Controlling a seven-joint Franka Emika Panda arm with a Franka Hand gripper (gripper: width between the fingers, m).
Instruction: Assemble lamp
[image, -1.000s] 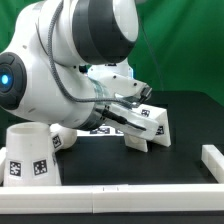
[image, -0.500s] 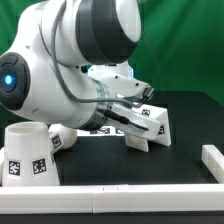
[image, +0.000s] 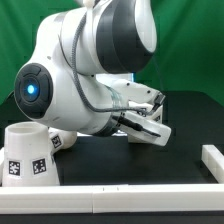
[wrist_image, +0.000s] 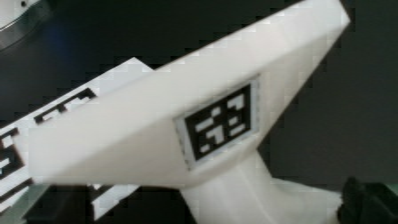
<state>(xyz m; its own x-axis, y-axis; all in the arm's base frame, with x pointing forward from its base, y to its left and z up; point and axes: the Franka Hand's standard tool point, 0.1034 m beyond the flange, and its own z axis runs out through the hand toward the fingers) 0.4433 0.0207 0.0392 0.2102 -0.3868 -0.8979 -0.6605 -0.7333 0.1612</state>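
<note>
Inspection, largest item first. The arm (image: 90, 70) is filling most of the exterior view and is bending low over the black counter (image: 190, 118).

The shade (image: 28, 158) is standing upright at the exterior view's left, wide end down, well apart from the work. It is the only hollow item present. I am not seeing into its open top, so I am recording its contents as unknown.

The base (image: 156, 131) is sitting on the exterior view's right, tilted, with the end effector (image: 138, 118) right against it. In the wrist view the base (wrist_image: 199, 115) is filling the picture, tag facing the camera. The fingers are spread, not clamped.

A small tagged white part, which I am taking for the bulb (image: 62, 142), is lying just beside the shade, half under the arm.

I am judging the base-handling step to be in hand. Next, I am expecting the base to need settling flat and steady before the bulb goes in.
</note>
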